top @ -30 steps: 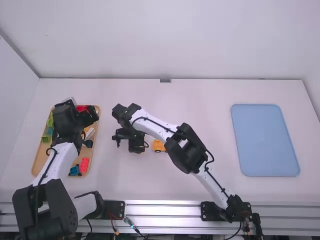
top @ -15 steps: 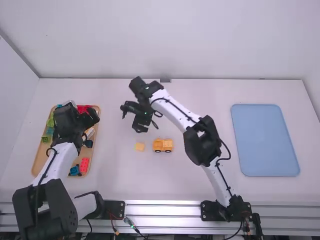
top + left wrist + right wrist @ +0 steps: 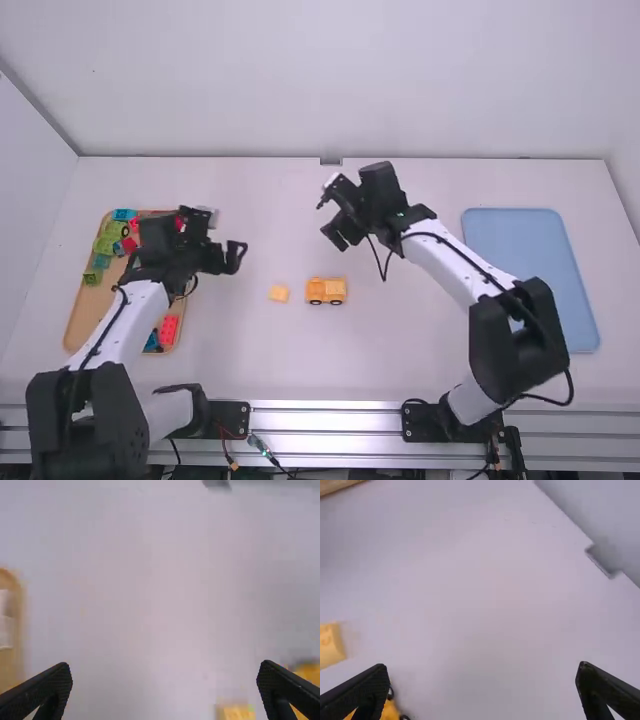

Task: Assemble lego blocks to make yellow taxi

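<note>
Hand left (image 3: 225,257): spread wide, empty | hand right (image 3: 343,232): spread wide, empty

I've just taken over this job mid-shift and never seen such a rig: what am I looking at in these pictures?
Two robot arms, the left arm and right arm, stand at a white table. The high view looks down from above and behind them. Each wrist view comes from a camera on that arm, with its own claw's two fingers at the bottom edge.

On the table's left is a wooden tray of coloured blocks. Near the middle lie a small yellow block and, apart from it, a yellow wheeled piece. On the right is a flat blue panel.

Nothing is held: the left claw and right claw are both open.
</note>
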